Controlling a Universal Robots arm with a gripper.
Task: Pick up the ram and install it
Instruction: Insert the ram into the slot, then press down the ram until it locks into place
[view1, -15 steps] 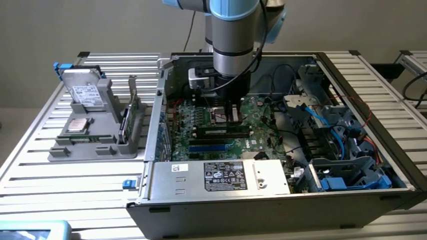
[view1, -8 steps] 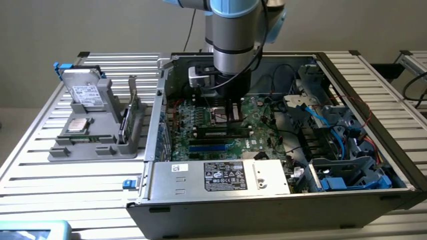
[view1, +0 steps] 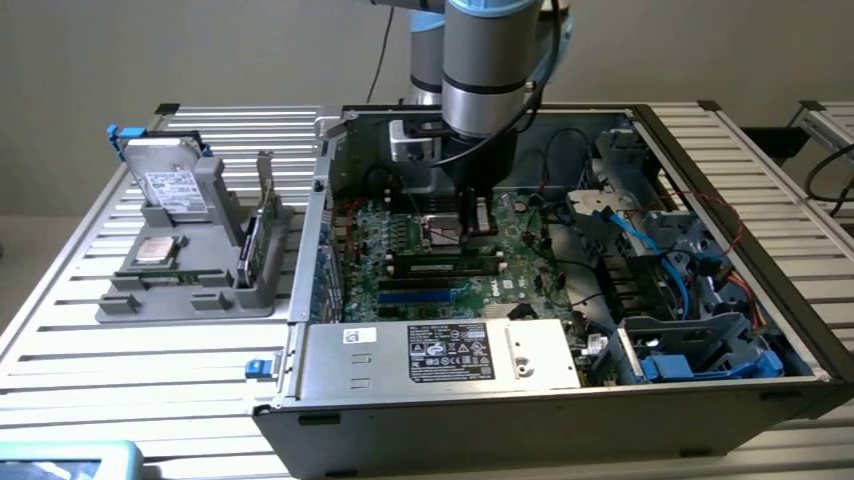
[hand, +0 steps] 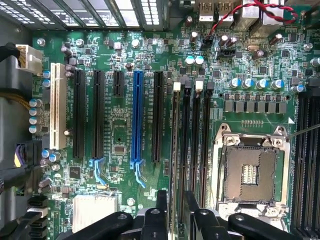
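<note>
currently the gripper (hand: 175, 196), jaws parted and empty, straddles the ram (view1: 447, 267), standing on edge, lengthwise across the exterior view.

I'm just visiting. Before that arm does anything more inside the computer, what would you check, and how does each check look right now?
1. Tool lined up over the memory slots: ok.
2. Ram standing along a slot on the motherboard: ok.
3. Ram pushed fully home: cannot tell.
4. Red wire clear of the slots: ok.
5. Tool's hold on the ram: none.
</note>
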